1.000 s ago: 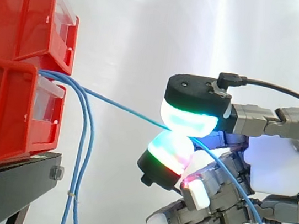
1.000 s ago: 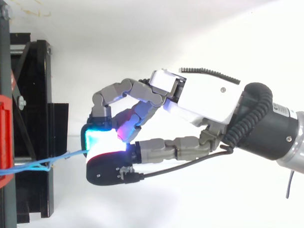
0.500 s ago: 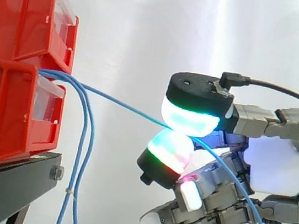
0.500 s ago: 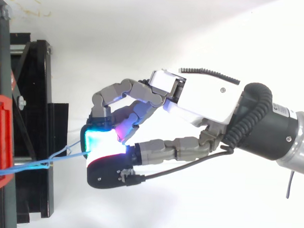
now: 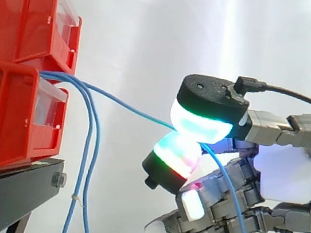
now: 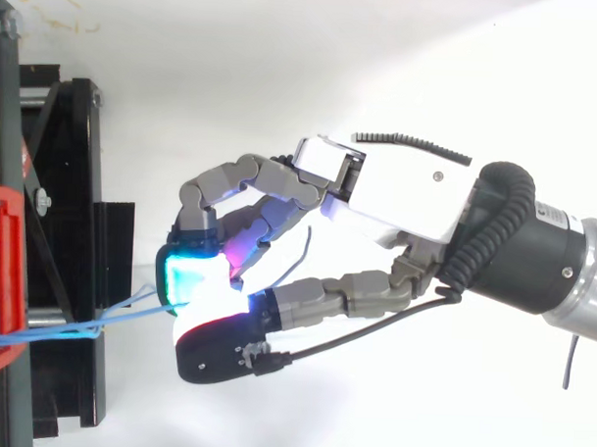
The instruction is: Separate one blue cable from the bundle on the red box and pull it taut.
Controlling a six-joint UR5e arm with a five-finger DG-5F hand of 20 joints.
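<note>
Two glowing fingertips (image 5: 200,123) pinch the blue cable (image 5: 128,107) between them, the upper pad shining cyan-white, the lower one cyan, green and red. The other fingers are curled in below the pinch, their white tips pointing down and left. The hand (image 5: 289,176) comes in from the right, well apart from the bins, its white palm behind the pinching fingers.

From the pinch the cable runs left and slightly upward, nearly straight with a faint sag, to the gap between the two stacked red bins (image 5: 5,113) at the left. Its free end drops down and to the right from the pads, passing in front of the curled fingers to the bottom edge.

The other blue cables (image 5: 87,165) come out of the same gap and hang down just right of the lower bin, past the front of the black stand (image 5: 9,191). In the top view the strands (image 6: 89,324) cross over the stand's edge. A white curtain (image 5: 156,29) stands behind.
</note>
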